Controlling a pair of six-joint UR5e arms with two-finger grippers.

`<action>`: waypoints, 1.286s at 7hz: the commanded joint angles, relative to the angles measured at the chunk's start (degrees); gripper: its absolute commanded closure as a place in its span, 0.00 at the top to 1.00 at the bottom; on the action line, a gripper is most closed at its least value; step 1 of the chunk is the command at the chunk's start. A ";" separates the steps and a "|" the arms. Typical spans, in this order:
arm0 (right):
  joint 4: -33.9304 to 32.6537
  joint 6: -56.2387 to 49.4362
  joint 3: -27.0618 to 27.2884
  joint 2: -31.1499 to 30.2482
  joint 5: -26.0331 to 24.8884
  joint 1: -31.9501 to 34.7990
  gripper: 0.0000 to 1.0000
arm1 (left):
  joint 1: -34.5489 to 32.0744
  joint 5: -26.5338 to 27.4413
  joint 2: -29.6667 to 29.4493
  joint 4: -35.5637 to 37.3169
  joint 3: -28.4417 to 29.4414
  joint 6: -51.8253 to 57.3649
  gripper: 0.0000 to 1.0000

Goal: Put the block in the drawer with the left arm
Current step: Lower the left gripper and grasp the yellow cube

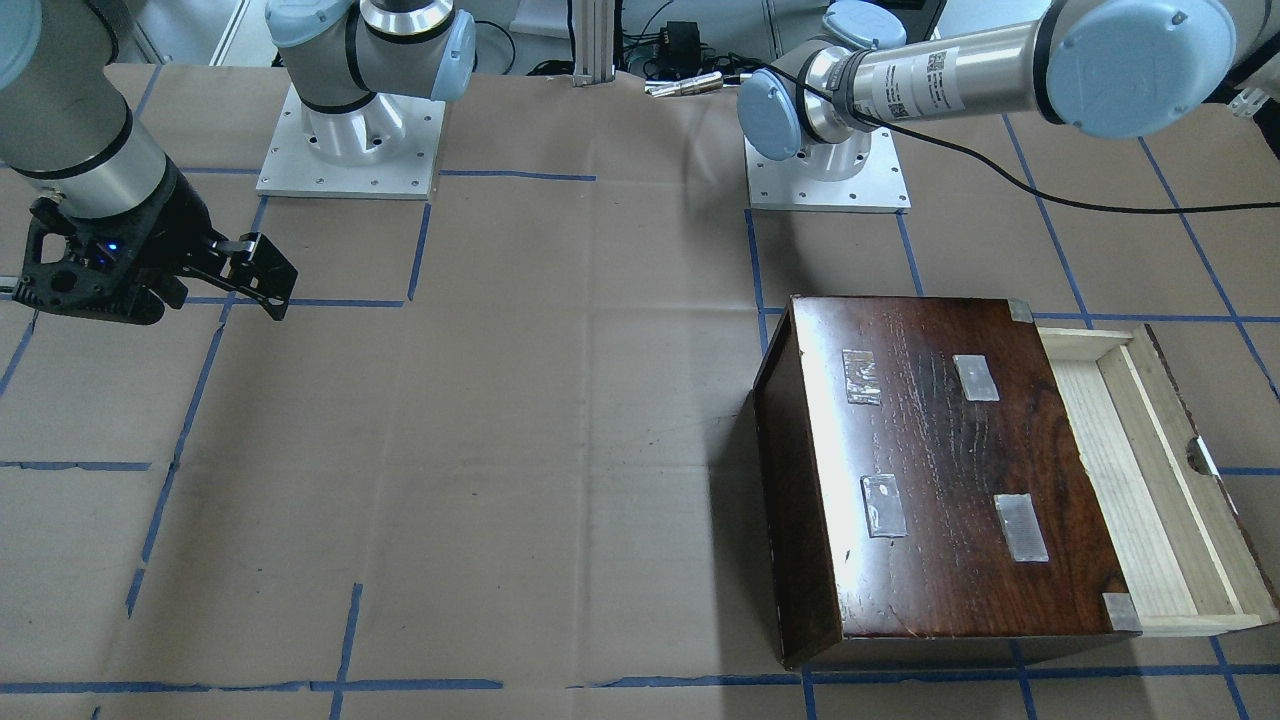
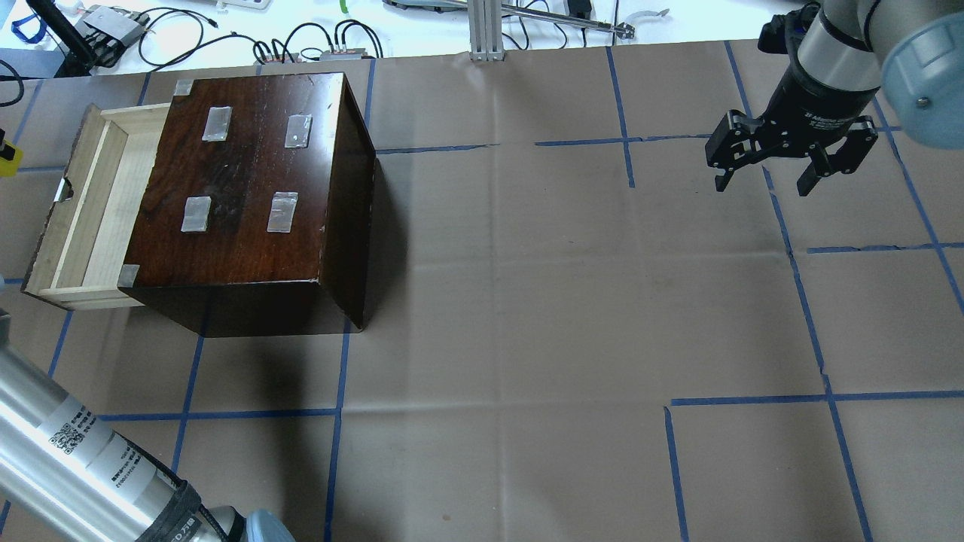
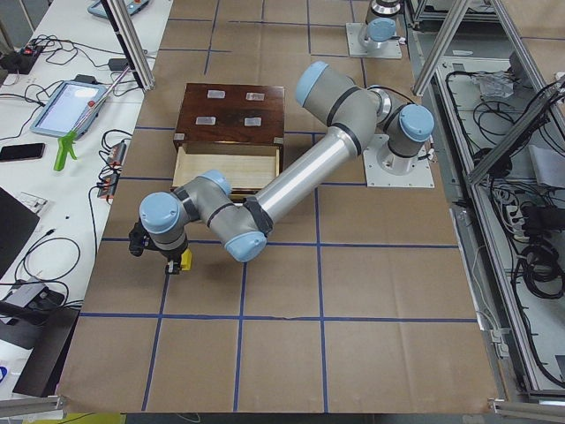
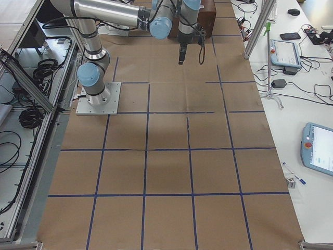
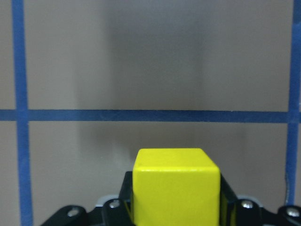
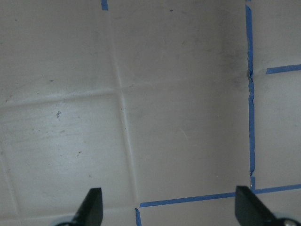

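I see the block (image 5: 176,188) clamped in the jaws of the left arm (image 3: 300,175), over the counter (image 2: 565,301) just past the front of the pulled-out drawer (image 2: 105,211). That arm stretches around the drawer, wrist pointing down. The right gripper (image 2: 762,186) hangs well apart, jaws wide, above brown paper gridded with blue tape (image 2: 753,399).

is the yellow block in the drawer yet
No, the yellow block is clamped in the left gripper, outside the open drawer, which holds nothing.
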 commanded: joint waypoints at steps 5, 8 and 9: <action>0.00 -0.06 0.02 -0.04 0.00 0.00 1.00 | -0.98 0.79 27.93 -1.45 -30.35 -5.93 0.28; 0.00 -0.06 0.02 -0.04 0.00 0.00 1.00 | -7.73 0.96 35.68 -0.22 -38.55 -12.96 0.28; 0.00 -0.06 0.02 0.05 0.00 0.00 1.00 | -9.24 0.79 37.27 -0.13 -40.66 -15.68 0.28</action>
